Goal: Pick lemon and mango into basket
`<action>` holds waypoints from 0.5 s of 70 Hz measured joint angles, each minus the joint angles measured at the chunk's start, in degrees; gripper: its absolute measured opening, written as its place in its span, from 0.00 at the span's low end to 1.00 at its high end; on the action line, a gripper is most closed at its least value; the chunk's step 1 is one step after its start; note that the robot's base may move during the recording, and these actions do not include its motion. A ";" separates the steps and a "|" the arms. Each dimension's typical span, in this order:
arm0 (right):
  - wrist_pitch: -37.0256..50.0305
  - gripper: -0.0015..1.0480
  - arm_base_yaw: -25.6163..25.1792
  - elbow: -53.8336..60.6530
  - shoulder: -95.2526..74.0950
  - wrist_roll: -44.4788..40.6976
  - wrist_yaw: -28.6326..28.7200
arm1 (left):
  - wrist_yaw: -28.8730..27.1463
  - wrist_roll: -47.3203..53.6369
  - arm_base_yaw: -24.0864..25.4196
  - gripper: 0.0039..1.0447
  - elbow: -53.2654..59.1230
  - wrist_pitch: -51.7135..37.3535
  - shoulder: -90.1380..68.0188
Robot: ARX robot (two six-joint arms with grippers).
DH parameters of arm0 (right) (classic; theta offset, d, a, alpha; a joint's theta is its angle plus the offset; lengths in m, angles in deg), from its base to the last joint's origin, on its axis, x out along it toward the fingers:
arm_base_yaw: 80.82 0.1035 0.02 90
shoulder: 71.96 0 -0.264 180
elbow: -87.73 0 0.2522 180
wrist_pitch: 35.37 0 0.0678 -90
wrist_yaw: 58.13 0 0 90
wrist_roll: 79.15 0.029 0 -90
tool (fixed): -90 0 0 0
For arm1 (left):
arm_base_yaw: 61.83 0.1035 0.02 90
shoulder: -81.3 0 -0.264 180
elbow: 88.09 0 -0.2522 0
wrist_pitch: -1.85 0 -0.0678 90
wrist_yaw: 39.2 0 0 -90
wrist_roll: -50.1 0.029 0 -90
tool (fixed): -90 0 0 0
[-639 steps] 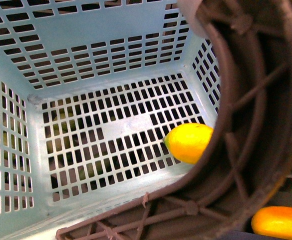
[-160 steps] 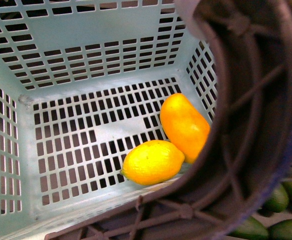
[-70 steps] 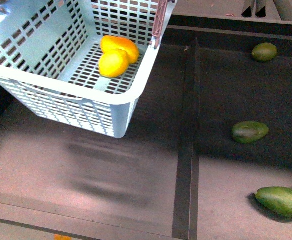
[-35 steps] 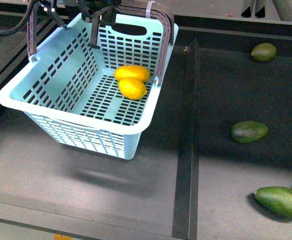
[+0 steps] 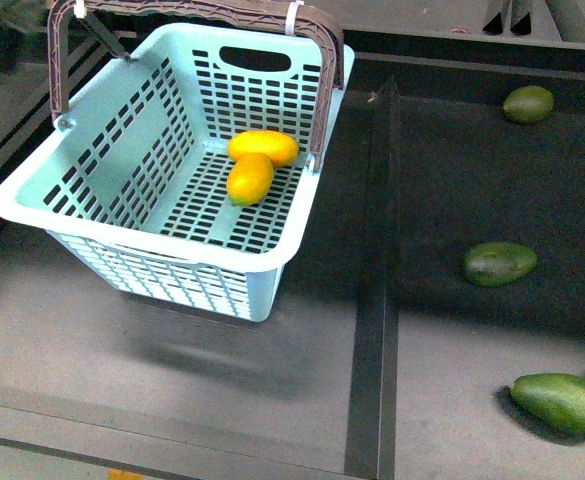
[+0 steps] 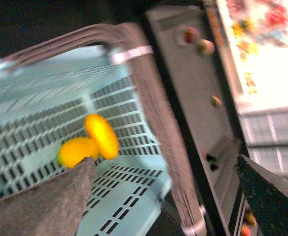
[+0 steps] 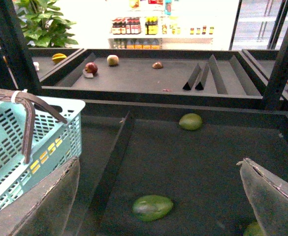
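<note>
1. Front view: the basket stands on the dark shelf, its brown handle upright. Inside it the lemon lies touching the mango. Green fruits lie well apart to the right.
2. Left wrist view: blurred; the left gripper is spread wide and empty above the basket, with the lemon and the mango inside.
3. Right wrist view: the right gripper is spread wide and holds nothing; a green fruit lies between its fingers, the basket to one side.
</note>
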 joint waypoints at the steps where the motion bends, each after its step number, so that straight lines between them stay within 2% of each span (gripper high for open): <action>1: 0.00 0.92 0.00 0.00 0.00 0.02 -0.02 | 0.66 4.57 0.31 0.71 2.89 -4.70 1.68; 4: 0.00 0.92 0.00 0.00 0.00 0.02 -0.04 | 1.79 22.62 1.57 0.61 9.81 -15.28 6.21; 9: 0.00 0.92 0.00 0.00 0.00 0.02 -0.04 | 3.23 41.00 4.07 0.45 16.92 -21.68 11.39; 15: 0.00 0.92 0.00 0.00 0.00 0.02 0.00 | 5.40 50.66 6.23 0.27 23.43 -22.27 15.08; 20: 0.00 0.92 0.00 0.00 0.00 0.02 -0.04 | 6.84 53.64 7.69 0.11 27.30 -22.27 18.27; 22: 0.00 0.92 0.00 0.00 0.00 0.02 -0.02 | 7.98 54.40 8.57 0.03 29.31 -22.27 20.87; 35: 0.00 0.92 0.00 0.00 0.00 0.02 -0.02 | 11.26 55.67 12.22 0.03 37.24 -18.80 32.33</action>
